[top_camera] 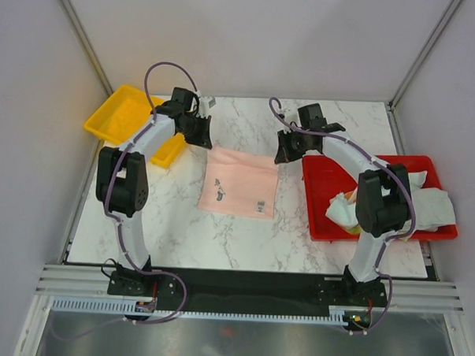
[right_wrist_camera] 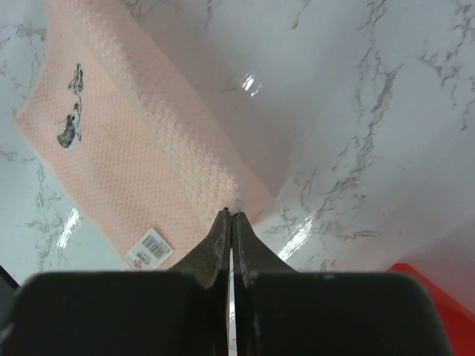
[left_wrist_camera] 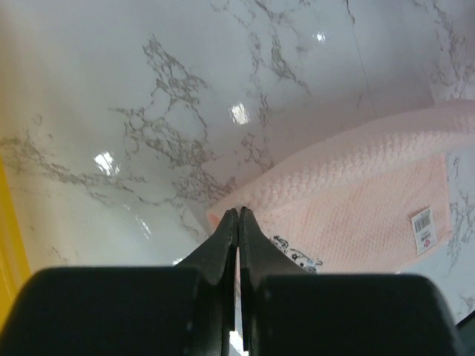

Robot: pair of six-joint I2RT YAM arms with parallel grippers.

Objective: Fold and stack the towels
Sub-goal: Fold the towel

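A pale pink towel (top_camera: pixel 239 182) lies spread in the middle of the marble table, with a small dark print and a barcode label (left_wrist_camera: pixel 423 228) on it. My left gripper (top_camera: pixel 202 139) is shut on its far left corner (left_wrist_camera: pixel 223 216), jaws pressed together at the cloth's edge. My right gripper (top_camera: pixel 284 154) is shut on the far right corner (right_wrist_camera: pixel 249 200), and a tuft of pink cloth shows between its tips. The far edge of the towel (right_wrist_camera: pixel 185 141) runs between the two grippers as a raised ridge. More towels (top_camera: pixel 425 203), white and cream, lie crumpled in the red tray (top_camera: pixel 324 182).
A yellow tray (top_camera: pixel 118 118) stands at the far left, behind the left arm. The red tray sits at the right edge, partly under the right arm. Grey walls close in the table on three sides.
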